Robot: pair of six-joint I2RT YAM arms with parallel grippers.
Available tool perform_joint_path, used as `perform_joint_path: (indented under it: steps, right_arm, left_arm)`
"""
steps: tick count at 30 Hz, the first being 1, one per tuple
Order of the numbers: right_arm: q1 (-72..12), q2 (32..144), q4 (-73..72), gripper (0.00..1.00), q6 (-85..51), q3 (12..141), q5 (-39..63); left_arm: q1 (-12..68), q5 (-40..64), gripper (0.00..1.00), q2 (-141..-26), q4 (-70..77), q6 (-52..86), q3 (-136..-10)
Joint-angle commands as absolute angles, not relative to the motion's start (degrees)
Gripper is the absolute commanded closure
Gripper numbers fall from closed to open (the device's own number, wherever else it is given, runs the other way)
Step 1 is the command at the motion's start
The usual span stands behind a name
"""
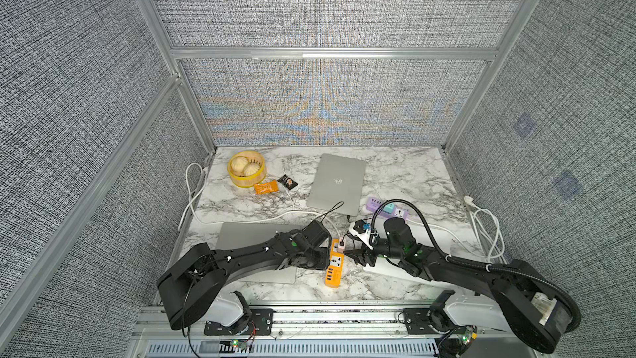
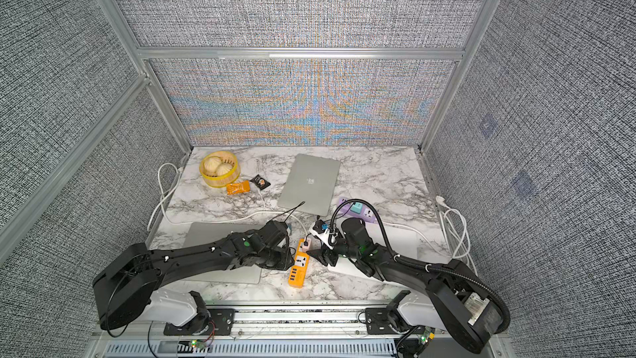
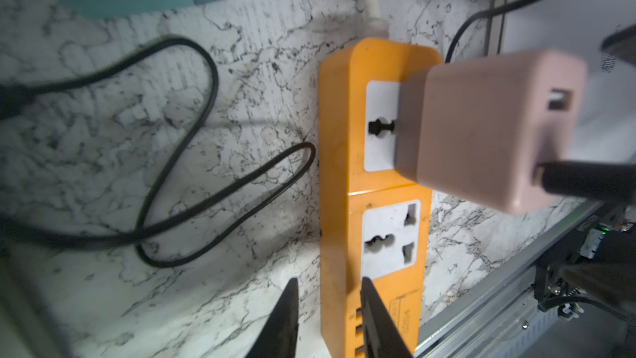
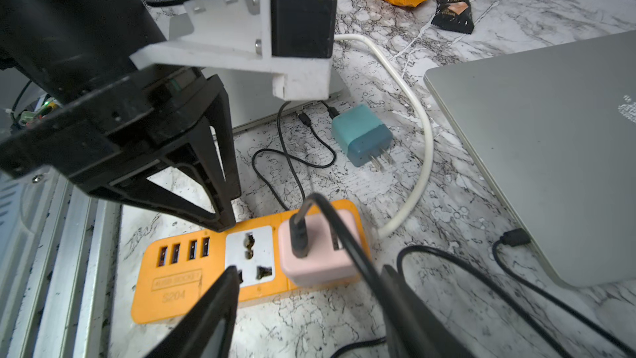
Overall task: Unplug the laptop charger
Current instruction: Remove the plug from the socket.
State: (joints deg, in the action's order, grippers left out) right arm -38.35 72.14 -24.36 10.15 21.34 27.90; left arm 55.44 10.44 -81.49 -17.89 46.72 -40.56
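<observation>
A pink laptop charger (image 4: 316,253) is plugged into the end socket of an orange power strip (image 4: 179,291) near the table's front, in both top views (image 1: 341,243) (image 2: 307,243). Its black cable (image 4: 457,263) runs to a grey laptop (image 4: 550,153). My left gripper (image 3: 330,304) is narrowly open and straddles the strip's (image 3: 344,167) long edge, one fingertip on its top, the other beside it. My right gripper (image 4: 309,291) stands open just in front of the charger, a finger (image 4: 220,297) to each side, touching nothing. The cable passes close to one of those fingers.
A teal charger (image 4: 361,136) lies unplugged behind the strip. A second laptop (image 1: 247,235) sits under my left arm. A purple strip (image 1: 389,208), white adapter (image 1: 361,232), steamer basket (image 1: 246,168), two snack packets (image 1: 265,187) and white cords (image 1: 488,232) surround the area.
</observation>
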Motion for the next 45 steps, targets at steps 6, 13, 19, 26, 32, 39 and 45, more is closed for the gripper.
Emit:
perform_joint_path:
  steps: [6,13,19,26,32,39,45]
  right_arm:
    - [-37.79,77.54,-29.71,0.34,8.76,23.72,31.61]
    - [-37.53,80.00,-32.61,0.34,8.13,24.34,33.28]
    - [-37.52,81.81,-31.70,0.37,9.19,24.92,33.60]
    - [-37.70,82.04,-29.57,0.41,10.95,25.40,33.24]
    - [-38.14,82.03,-28.49,0.41,12.44,25.42,31.82]
    - [-38.93,82.71,-29.02,0.41,13.22,25.31,30.59]
    - [-39.60,82.68,-28.12,0.53,14.49,25.46,29.62]
  left_arm:
    - [55.29,9.93,0.69,-80.68,-18.17,46.14,-40.61]
    - [55.24,10.02,0.69,-80.84,-18.11,46.23,-40.47]
    - [55.20,10.03,0.69,-81.12,-18.28,46.32,-40.52]
    - [55.13,10.50,0.69,-82.39,-17.72,46.32,-41.12]
    - [55.11,10.81,0.69,-83.30,-17.14,46.40,-41.39]
    - [55.06,11.07,0.69,-83.84,-17.47,46.27,-41.65]
    - [55.06,10.90,0.69,-83.91,-18.97,46.04,-42.16]
